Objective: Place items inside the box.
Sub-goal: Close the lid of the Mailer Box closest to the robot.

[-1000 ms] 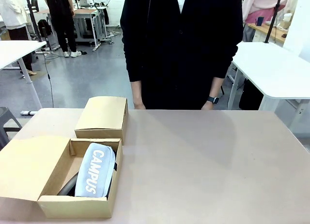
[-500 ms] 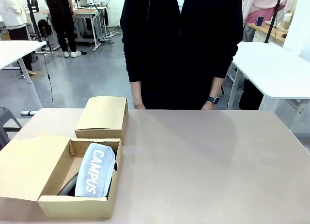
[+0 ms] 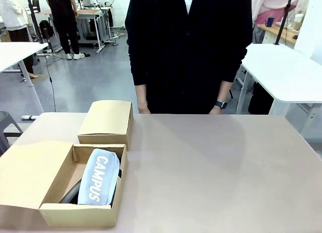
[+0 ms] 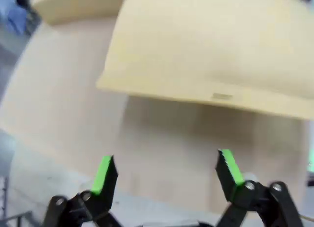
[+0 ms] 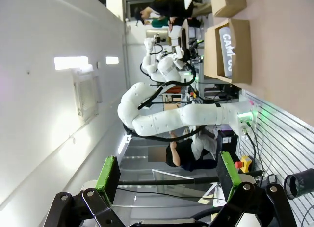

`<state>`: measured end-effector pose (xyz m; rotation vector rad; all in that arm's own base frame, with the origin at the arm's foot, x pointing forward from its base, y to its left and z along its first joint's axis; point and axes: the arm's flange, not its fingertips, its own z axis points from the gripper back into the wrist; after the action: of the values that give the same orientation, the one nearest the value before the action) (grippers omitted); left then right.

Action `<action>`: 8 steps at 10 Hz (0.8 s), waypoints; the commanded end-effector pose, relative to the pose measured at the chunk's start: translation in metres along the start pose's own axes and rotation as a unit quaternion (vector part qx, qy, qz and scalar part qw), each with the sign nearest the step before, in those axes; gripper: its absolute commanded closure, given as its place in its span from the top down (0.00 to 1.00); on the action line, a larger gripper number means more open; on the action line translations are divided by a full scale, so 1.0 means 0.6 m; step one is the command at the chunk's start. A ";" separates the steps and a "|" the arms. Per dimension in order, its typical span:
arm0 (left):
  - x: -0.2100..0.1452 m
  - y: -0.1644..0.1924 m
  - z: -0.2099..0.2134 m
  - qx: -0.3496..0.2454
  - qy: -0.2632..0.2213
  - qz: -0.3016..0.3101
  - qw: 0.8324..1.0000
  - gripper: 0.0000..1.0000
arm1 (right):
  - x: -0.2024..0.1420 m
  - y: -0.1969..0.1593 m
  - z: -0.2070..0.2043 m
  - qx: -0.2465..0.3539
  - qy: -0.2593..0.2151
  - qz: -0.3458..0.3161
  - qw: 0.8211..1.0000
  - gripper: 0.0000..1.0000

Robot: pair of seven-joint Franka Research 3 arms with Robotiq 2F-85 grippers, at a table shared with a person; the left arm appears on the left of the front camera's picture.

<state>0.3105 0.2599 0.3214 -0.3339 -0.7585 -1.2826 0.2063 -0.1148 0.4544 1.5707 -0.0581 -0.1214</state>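
Pencil case (image 3: 99, 176): light blue, with "CAMPUS" in white letters; it lies inside the open box, leaning on something dark under it
Open box (image 3: 60, 213): brown cardboard, at the near left corner of the table, its lid folded out flat to the left
Dark thing in the box (image 3: 72, 193): black, poking out beside the pencil case; I cannot tell what it is
Second box (image 3: 106, 122): shut, just behind the open box
Table (image 3: 216, 172): light brown and bare on the right side
Person (image 3: 188, 49): in black, standing at the far side, hands down at the table edge, a watch (image 3: 221, 103) on one wrist
Left tool (image 4: 167, 168): fingers spread wide, holding nothing, over a blurry cardboard flap (image 4: 211, 55)
Right tool (image 5: 164, 173): fingers spread wide, holding nothing, pointing away across the room
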 end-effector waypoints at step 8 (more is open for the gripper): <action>-0.004 -0.067 -0.136 -0.027 -0.048 -0.009 0.998 1.00 | -0.002 0.010 0.000 0.006 -0.002 0.002 1.000 1.00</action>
<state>0.3135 0.2084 0.2724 -0.4301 -0.7733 -1.2733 0.2062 -0.1149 0.4544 1.5709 -0.0584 -0.1217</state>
